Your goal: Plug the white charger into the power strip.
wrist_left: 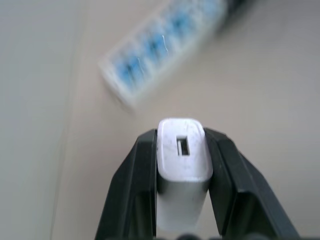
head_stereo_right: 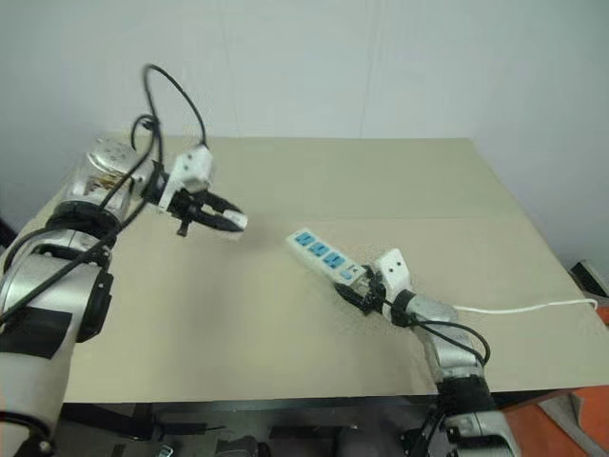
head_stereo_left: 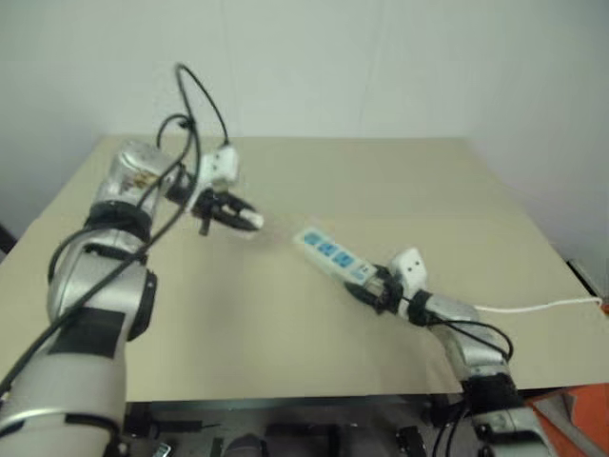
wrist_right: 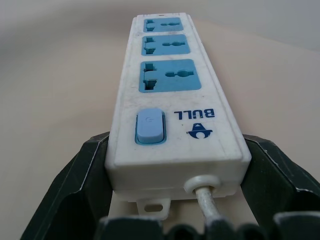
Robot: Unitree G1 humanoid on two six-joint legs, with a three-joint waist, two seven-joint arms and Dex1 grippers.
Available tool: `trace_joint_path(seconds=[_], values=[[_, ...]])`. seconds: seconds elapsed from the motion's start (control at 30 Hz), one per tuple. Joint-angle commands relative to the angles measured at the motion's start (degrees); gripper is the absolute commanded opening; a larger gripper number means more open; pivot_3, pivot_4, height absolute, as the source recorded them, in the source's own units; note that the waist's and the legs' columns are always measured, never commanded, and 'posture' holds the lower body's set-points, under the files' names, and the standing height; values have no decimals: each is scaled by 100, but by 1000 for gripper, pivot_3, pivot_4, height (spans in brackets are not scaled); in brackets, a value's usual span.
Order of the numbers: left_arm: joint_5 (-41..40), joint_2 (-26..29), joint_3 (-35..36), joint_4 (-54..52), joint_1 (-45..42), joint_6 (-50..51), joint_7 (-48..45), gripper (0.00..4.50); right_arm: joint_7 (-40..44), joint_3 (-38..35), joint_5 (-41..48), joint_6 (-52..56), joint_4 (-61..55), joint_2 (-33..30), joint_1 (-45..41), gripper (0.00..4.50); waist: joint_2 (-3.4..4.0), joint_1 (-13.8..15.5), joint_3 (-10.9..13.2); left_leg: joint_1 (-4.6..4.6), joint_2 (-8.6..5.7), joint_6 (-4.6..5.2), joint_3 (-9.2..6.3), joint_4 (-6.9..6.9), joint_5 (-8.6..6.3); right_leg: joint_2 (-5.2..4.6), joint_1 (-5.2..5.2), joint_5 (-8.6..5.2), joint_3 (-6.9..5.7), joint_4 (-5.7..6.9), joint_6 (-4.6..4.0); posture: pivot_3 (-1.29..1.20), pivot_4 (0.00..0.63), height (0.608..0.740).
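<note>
I am pinching the charger (wrist_left: pixel 183 165) in my left gripper (head_stereo_left: pixel 245 218), its two black fingers (wrist_left: pixel 131 195) pressing on opposite sides of the white block. Its end face, with a small rectangular slot, is looking out past my fingertips. I am holding it up over the table (head_stereo_left: pixel 400 181), well apart from the strip (head_stereo_left: pixel 333 254) and to that strip's left as I look down at it.

The strip is held up just over the table with its three blue sockets facing up. My right gripper (wrist_right: pixel 177 165) is holding its cord end: one finger (wrist_right: pixel 75 180) is sitting against each long side of that end, beside the blue switch (wrist_right: pixel 150 126), and the cord (head_stereo_left: pixel 533 307) is running from that end back between my fingers and off toward the table's right edge.
</note>
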Motion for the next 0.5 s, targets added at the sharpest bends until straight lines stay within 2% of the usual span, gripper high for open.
trace_joint_path(seconds=[0.03,0.17,0.3,0.5], values=[[-1288,211,260,-831,598,912,-35,1046,1186,388,127,-680,322,6,-547,3408,0,-48,0,8,0,0,-4,-1,0,1,0,0,7,4,0,0,150,740],[-2407,394,285,-2060,1389,2137,-35,1046,2091,800,9,-1038,1023,194,-1068,3408,0,-101,1,13,0,-1,-10,4,1,2,-2,0,10,42,0,0,150,740],[-3012,506,174,-3013,2129,2772,-35,1046,2732,1137,-224,-1504,1803,365,-1429,3408,0,-65,1,10,1,-1,-15,6,1,2,-3,1,11,57,-2,0,150,740],[-3337,561,50,-3588,2680,2866,-35,1046,2695,1206,-475,-1934,2507,622,-1610,3408,0,12,1,15,0,-4,-5,10,2,0,-3,2,15,55,-4,0,150,740]])
